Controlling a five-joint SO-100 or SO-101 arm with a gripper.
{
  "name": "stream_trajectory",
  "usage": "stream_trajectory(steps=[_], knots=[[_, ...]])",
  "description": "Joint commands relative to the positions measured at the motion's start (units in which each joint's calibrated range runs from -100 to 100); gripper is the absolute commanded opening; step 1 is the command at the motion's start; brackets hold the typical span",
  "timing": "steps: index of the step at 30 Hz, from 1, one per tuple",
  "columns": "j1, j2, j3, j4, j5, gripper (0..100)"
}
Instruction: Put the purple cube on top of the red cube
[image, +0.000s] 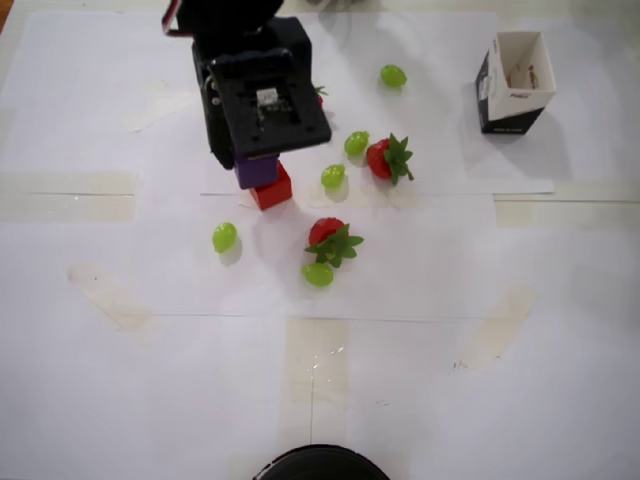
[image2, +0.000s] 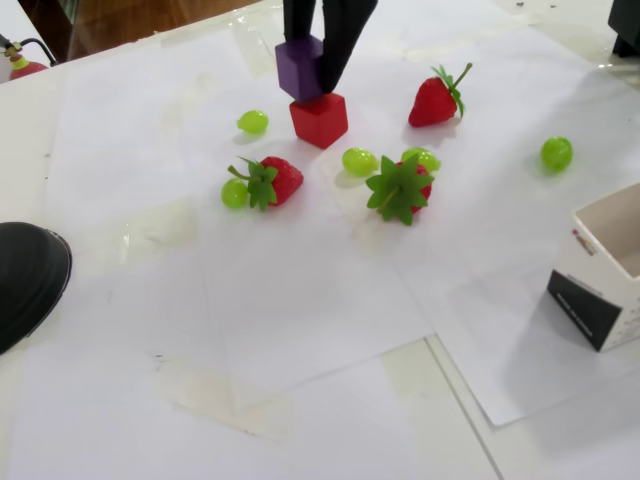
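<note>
The purple cube sits between my gripper's black fingers, which are shut on it. It is down on the top of the red cube, offset toward the left and far side in the fixed view; I cannot tell whether they touch fully. In the overhead view my gripper and arm cover most of the purple cube, and the red cube shows just below it.
Toy strawberries and several green grapes lie close around the cubes. A white and black carton stands at the overhead view's upper right. A black round object is at the bottom edge.
</note>
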Motion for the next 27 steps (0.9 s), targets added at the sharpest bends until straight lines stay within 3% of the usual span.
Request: stream_trajectory(steps=[1, 18, 27], knots=[[-1.08, -0.43, 0.39, -1.56, 0.0, 17], [-1.89, -1.37, 1.84, -1.64, 0.24, 36], [-4.39, -2.41, 1.94, 0.81, -2.93, 40]])
